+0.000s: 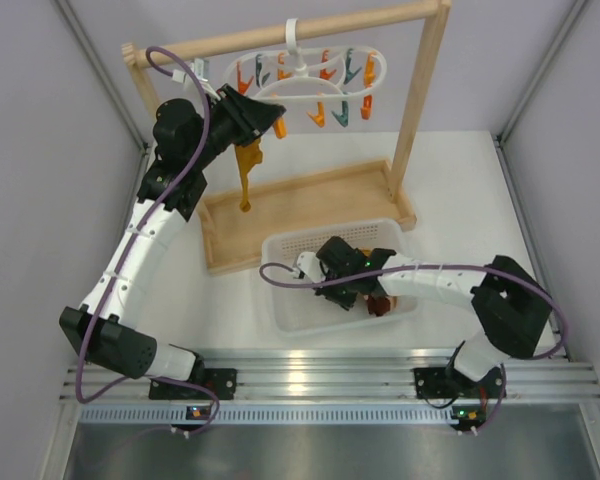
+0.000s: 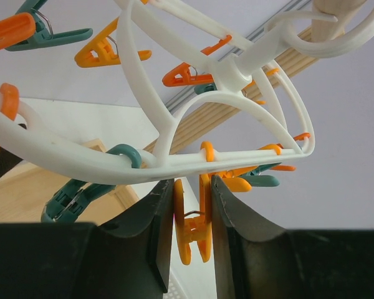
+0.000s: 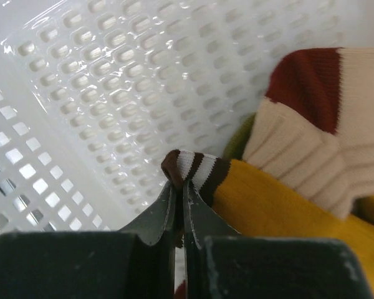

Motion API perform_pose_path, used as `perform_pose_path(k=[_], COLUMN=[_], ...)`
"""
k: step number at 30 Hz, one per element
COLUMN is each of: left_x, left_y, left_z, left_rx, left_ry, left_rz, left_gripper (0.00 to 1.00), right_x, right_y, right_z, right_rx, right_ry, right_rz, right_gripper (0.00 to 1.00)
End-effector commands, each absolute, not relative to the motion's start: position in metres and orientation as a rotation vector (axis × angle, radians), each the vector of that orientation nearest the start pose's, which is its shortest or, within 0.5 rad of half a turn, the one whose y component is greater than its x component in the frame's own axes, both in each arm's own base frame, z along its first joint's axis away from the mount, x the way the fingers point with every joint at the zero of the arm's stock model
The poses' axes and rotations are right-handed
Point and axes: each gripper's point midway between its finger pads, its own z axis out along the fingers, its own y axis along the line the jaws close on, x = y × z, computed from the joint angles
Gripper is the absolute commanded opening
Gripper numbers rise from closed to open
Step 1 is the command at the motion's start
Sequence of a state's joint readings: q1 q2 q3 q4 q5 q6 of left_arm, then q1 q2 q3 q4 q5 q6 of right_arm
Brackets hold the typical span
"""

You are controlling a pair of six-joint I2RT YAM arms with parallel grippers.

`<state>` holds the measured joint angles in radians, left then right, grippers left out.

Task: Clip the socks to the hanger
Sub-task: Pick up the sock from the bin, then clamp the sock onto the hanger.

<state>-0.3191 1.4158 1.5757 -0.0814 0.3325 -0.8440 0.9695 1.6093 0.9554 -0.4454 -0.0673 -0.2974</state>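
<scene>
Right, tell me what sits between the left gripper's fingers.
An orange plastic clothes peg, dangling from the white plastic oval hanger, seen in the left wrist view.

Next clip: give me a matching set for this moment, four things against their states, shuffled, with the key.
1 left pincer
2 right pincer
3 red-and-cream sock
4 hanging mustard sock

A lying loose in the basket
B shut on a striped cuff
C dangling beside the hanger
D squeezing an orange peg

Pairs: 1-D, 2-B, 3-A, 4-C
</scene>
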Motion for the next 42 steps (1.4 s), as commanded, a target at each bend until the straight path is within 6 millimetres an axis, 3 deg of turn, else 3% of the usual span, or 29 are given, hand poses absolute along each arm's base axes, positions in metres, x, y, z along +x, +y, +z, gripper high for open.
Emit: perform_pose_path(k=[1, 3, 13, 14, 16, 23, 27, 32, 38, 41, 42], left_x=[0.386, 0.386, 0.386, 0.386, 0.385, 0.379, 0.378, 0.381, 0.385, 0.39, 0.391], left_y=[-0.215, -0.215, -0.218, -0.219, -0.219, -0.225, -0.226, -0.226, -0.221, -0.217, -0.216], left_z=[0.448, 0.447, 0.445, 0.447, 0.448, 0.45, 0.453, 0.451, 0.447, 0.444, 0.442], left_rx=[-0.152, -0.152, -0.147, -0.144, -0.135, -0.085, -0.081, -0.104, -0.141, -0.171, -0.179], left_ry=[1.668, 1.669, 1.67, 1.668, 1.663, 1.656, 1.654, 1.672, 1.688, 1.694, 1.695], left_rz=[-1.159, -1.159, -1.181, -1.183, -1.187, -1.221, -1.237, -1.237, -1.195, -1.159, -1.145], left_gripper=[0.0, 0.0, 0.0, 0.0, 0.0, 0.0, 0.0, 0.0, 0.0, 0.0, 0.0], right_x=[0.215, 0.222, 0.253, 0.255, 0.263, 0.27, 0.288, 0.334, 0.35, 0.352, 0.355], right_y=[0.281, 0.279, 0.274, 0.279, 0.277, 0.293, 0.301, 0.307, 0.32, 0.32, 0.317], right_z=[0.094, 0.126, 0.241, 0.26, 0.277, 0.364, 0.39, 0.409, 0.422, 0.423, 0.414], right_rx=[-1.495, -1.439, -1.28, -1.271, -1.248, -1.22, -1.148, -0.968, -0.861, -0.802, -0.786], right_ry=[2.038, 1.987, 1.804, 1.758, 1.733, 1.499, 1.454, 1.477, 1.445, 1.433, 1.452], right_rz=[0.347, 0.378, 0.512, 0.548, 0.568, 0.726, 0.719, 0.545, 0.363, 0.287, 0.254], right_gripper=[0.0, 0.0, 0.0, 0.0, 0.0, 0.0, 0.0, 0.0, 0.0, 0.0, 0.0])
